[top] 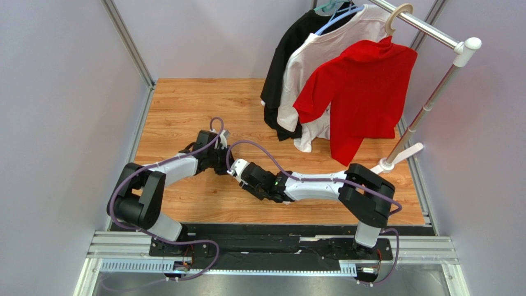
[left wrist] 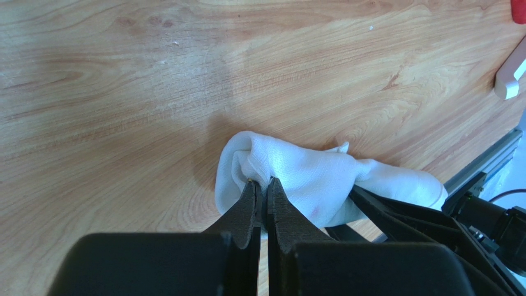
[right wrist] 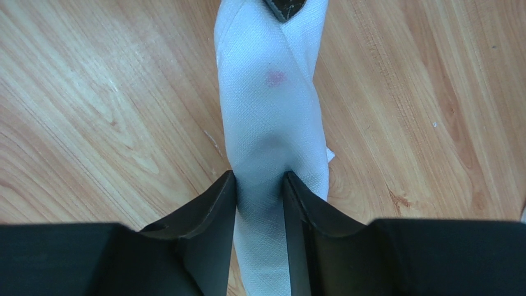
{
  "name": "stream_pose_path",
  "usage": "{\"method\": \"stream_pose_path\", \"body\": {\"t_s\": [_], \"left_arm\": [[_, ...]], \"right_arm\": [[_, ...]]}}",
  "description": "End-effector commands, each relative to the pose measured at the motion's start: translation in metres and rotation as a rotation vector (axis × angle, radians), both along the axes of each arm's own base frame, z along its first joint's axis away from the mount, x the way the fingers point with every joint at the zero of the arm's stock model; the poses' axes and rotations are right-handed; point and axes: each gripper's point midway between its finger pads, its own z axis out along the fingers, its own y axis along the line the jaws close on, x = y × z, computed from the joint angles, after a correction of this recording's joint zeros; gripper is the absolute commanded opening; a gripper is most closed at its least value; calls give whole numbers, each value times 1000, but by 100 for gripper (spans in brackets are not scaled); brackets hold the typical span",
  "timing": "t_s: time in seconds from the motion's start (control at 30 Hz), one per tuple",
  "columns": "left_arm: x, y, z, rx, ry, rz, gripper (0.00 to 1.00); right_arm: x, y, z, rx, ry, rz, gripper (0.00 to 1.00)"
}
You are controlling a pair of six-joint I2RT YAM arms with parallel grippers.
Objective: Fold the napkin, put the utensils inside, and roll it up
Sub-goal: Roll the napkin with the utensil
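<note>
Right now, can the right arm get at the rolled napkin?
Probably yes: the right gripper straddles the napkin, its jaws closing around the middle, while the left gripper pinches one end; nothing stands between.

napkin (right wrist: pixel 271 111) — white, pink spot | table (left wrist: pixel 123 92) — light woodgrain | right pincer (right wrist: pixel 259 179) — black

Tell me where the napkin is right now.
The rolled napkin is over the table, just left of centre in the top view, between the two hands: left hand pinches one end, right hand is closing around the middle.
</note>
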Motion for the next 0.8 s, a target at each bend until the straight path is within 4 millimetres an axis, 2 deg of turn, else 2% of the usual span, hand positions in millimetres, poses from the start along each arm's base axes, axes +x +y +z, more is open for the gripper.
{"method": "stream_pose_path", "body": {"t_s": [0.0, 0.07, 0.1, 0.13, 0.2, 0.23, 0.27, 0.33, 0.5, 0.6, 0.77], "left_arm": [[6, -6, 18, -37, -56, -34, 9], [7, -7, 24, -49, -73, -30, 19], [8, -7, 29, -52, -88, -27, 32], [8, -6, 32, -52, -97, -21, 40], [9, 0, 38, -25, -108, 16, 51], [9, 3, 40, -14, -110, 34, 53], [11, 10, 41, 15, -124, 68, 60], [7, 18, 52, 32, -148, 105, 62], [2, 42, 71, 74, -209, 194, 64], [1, 43, 75, 72, -247, 177, 64], [5, 33, 66, 32, -244, 140, 64]], "right_arm": [[-9, -6, -26, 7, 152, -4, 33], [-7, -11, -30, 22, 195, -43, 30], [-9, -10, -31, 35, 225, -39, 24], [-8, -13, -33, 40, 247, -48, 21], [-15, -11, -34, 69, 314, -43, 15], [-12, -13, -34, 80, 335, -57, 14], [-13, -14, -33, 92, 362, -69, 13], [-17, -12, -31, 127, 416, -69, 6], [-15, -9, -23, 217, 540, -80, 1], [-13, -6, -16, 263, 589, -70, 0], [-8, -5, -16, 305, 660, -60, 0]]}}
